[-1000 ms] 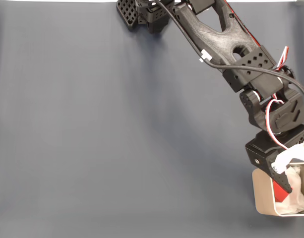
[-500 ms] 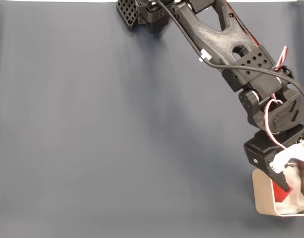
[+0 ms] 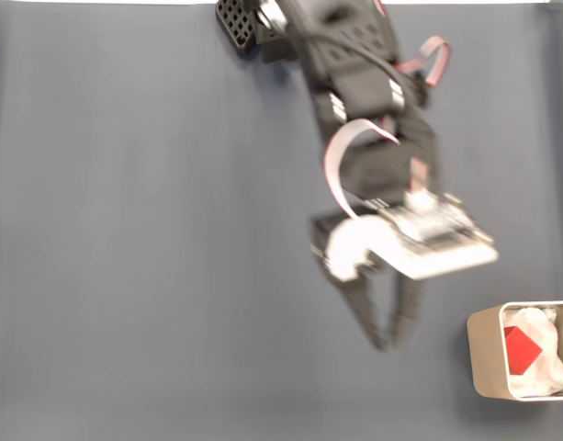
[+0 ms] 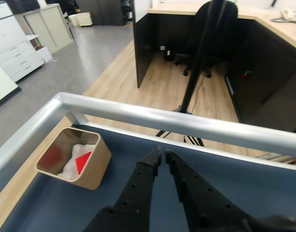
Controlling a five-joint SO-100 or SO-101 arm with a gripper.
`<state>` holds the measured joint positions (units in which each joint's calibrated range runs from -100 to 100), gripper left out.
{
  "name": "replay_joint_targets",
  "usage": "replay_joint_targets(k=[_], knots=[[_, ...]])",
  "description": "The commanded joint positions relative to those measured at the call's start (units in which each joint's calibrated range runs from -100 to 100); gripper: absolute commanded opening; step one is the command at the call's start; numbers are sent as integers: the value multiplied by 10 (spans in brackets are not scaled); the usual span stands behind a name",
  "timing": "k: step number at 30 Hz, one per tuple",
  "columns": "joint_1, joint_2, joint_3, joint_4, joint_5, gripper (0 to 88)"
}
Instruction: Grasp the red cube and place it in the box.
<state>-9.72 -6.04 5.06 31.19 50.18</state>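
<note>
The red cube (image 3: pixel 522 347) lies on the white padding inside the beige box (image 3: pixel 483 366) at the lower right of the fixed view. My gripper (image 3: pixel 386 340) hangs blurred over the mat, left of the box and apart from it, its dark fingers meeting at the tips with nothing between them. In the wrist view the gripper (image 4: pixel 162 153) is shut and empty, pointing at the table's far edge. There the box (image 4: pixel 97 172) stands to its left with the red cube (image 4: pixel 82 162) inside.
A blue-grey mat (image 3: pixel 152 239) covers the table, bare to the left of the arm. The arm's base (image 3: pixel 253 23) sits at the top edge. In the wrist view a metal rail (image 4: pixel 196 124) borders the table, with office floor and a chair (image 4: pixel 213 29) beyond.
The gripper has let go of the red cube, which now lies in the box. The arm has swung up and to the left, away from the box, and the jaws have shut.
</note>
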Motion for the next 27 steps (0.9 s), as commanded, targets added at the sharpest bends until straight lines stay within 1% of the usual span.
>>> replay_joint_targets(k=[1, 8, 16, 19, 23, 27], knots=[[49, -168, 151, -21, -3, 0], [95, -441, 469, -23, -4, 0], [101, -728, 788, -15, -13, 0], [96, -824, 870, 40, -19, 0], [96, -892, 943, 125, -22, 0], [87, -918, 947, 220, -32, 0]])
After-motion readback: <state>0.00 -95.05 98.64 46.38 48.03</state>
